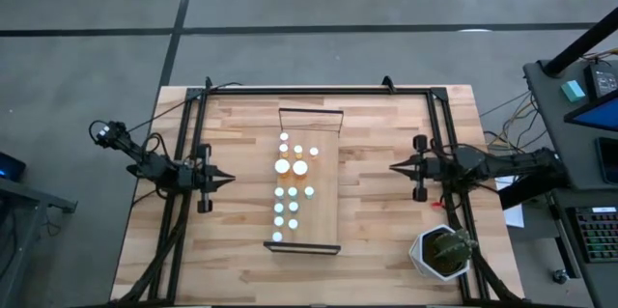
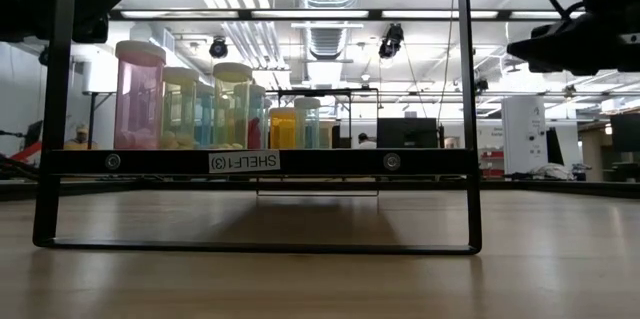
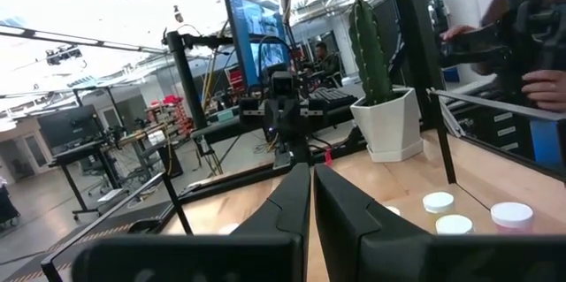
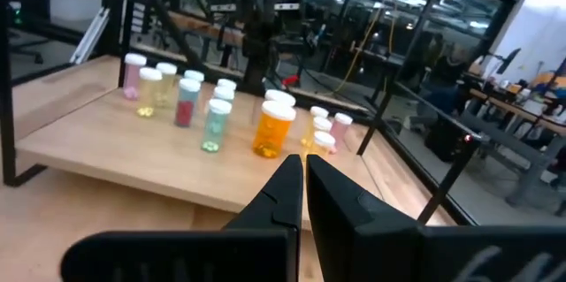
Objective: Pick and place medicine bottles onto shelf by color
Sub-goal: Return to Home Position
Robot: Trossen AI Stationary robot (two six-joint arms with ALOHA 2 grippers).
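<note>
The shelf (image 1: pixel 323 202) is a light-wood plank with dark end rails, lying in the middle of the table. Several medicine bottles (image 1: pixel 290 181) with white caps stand upright on its left half. The right wrist view shows a large orange one (image 4: pixel 275 128), with pink (image 4: pixel 133 74), yellowish, blue and teal ones beside it. The low view shows them behind the near rail (image 2: pixel 260 162). My left gripper (image 1: pixel 228 179) is shut and empty, left of the shelf. My right gripper (image 1: pixel 394 165) is shut and empty, right of it. Both point level at the shelf.
A potted cactus (image 1: pixel 444 252) in a white pot stands at the table's near right corner. A dark metal frame (image 1: pixel 319 90) runs round the table. A person's hands (image 3: pixel 541 87) show beyond the table's near side. Bare wood lies between each gripper and the shelf.
</note>
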